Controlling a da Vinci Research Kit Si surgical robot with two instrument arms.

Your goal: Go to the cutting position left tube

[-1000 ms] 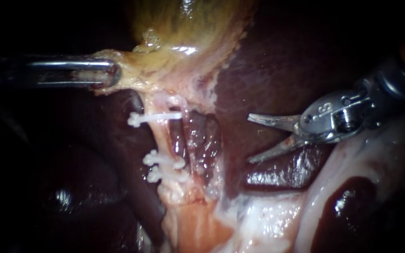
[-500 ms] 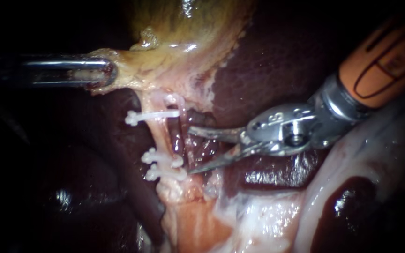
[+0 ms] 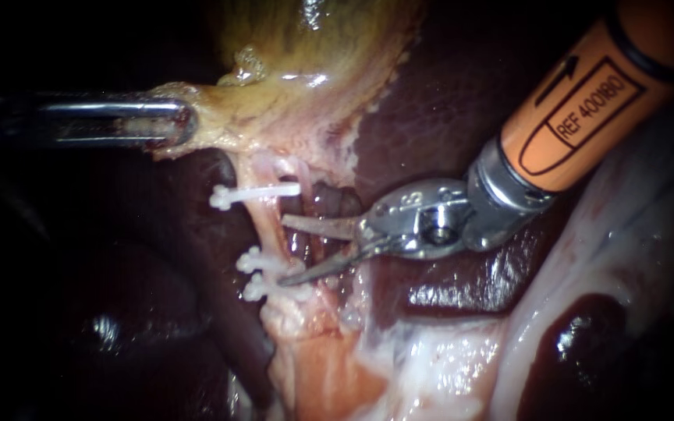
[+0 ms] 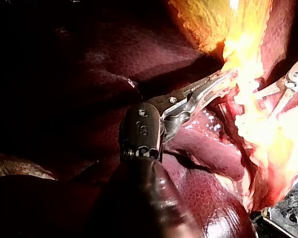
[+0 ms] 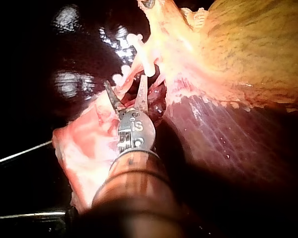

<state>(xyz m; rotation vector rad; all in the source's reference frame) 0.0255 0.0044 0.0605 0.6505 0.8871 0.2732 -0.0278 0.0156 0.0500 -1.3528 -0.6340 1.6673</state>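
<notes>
Liver [image 3: 446, 101] behind; left tube [image 3: 269, 231] at open pincer of right instrument [image 3: 283, 251] (between clips [image 3: 255, 192]).

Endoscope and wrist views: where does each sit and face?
Endoscope: close in, facing the clipped tube; left instrument and right instrument both show.
Left wrist: behind its own shaft, looking along it at the gripped gallbladder.
Right wrist: behind its own shaft, looking toward the clips.
Shared: all show the right instrument's open jaws.

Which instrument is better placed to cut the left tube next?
Right. The right instrument, jaws open, reaches the left tube between the upper clip and lower clips; the left instrument is shut on the gallbladder, away from it.
</notes>
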